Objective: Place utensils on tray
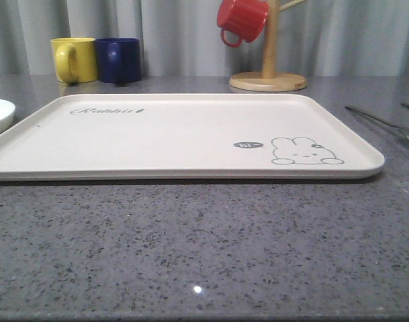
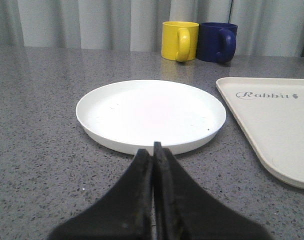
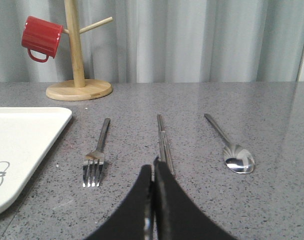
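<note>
Right gripper [image 3: 152,167] sits low over the grey stone table [image 3: 251,210], its two black fingers pressed together with nothing between them. It lines up with the near end of the chopsticks [image 3: 163,141], which suggests these are the likely first pick, though the closed fingers would have to spread before any grasp.

Left gripper [image 2: 152,152] is likewise pressed shut and empty, resting just short of the near rim of a white plate [image 2: 151,114]. No cutlery lies on that side, so this arm appears parked rather than working.

Cutlery lies on the bare table to the right of the tray [image 3: 17,145], none of it on the tray. Fork [image 3: 97,152], chopsticks and spoon [image 3: 230,147] lie roughly parallel and well apart from one another, a spacing that leaves room for fingers to come down on each piece separately. All three lie flat on a hard surface, so a slip on pickup is a fair risk.

Tray surface is bare in the front view [image 1: 191,134], with the rabbit drawing [image 1: 305,151] at its near right corner. The task looks not yet begun.

Beyond, a yellow mug [image 1: 74,59] and a blue mug [image 1: 119,60] stand side by side, touching or nearly so. A red mug [image 1: 241,21] hangs on the wooden stand [image 1: 268,67], clear of the work area.
</note>
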You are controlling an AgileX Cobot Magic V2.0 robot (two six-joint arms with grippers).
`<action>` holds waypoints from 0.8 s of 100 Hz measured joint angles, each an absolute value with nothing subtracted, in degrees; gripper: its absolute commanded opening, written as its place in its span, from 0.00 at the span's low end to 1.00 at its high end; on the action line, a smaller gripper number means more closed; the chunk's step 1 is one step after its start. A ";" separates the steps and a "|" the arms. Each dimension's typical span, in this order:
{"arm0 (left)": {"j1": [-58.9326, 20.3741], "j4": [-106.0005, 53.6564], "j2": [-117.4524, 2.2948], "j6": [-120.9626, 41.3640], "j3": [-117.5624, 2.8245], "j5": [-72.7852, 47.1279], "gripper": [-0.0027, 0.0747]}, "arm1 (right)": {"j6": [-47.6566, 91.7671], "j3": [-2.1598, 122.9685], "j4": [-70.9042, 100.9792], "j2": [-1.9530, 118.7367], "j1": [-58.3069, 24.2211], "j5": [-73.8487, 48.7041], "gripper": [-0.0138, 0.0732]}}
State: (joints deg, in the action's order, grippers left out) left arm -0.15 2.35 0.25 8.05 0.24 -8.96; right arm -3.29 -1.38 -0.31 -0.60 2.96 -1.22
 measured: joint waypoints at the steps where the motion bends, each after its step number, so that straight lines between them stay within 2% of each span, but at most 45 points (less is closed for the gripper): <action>1: -0.15 2.35 0.25 8.05 0.24 -8.96 0.01 | -3.29 -1.38 -0.31 -0.60 2.96 -1.22 0.07; 51: -0.15 2.35 0.25 8.05 0.24 -8.96 0.01 | -3.29 -1.38 -0.31 -0.60 2.96 -1.22 0.07; 80: -0.15 2.35 0.25 8.05 0.24 -4.31 0.01 | -3.29 -1.38 -0.31 -0.60 2.96 -1.22 0.07</action>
State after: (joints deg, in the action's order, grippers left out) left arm -0.15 2.35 0.25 8.05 0.24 -4.31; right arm -3.29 -1.38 -0.31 -0.60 2.96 -1.22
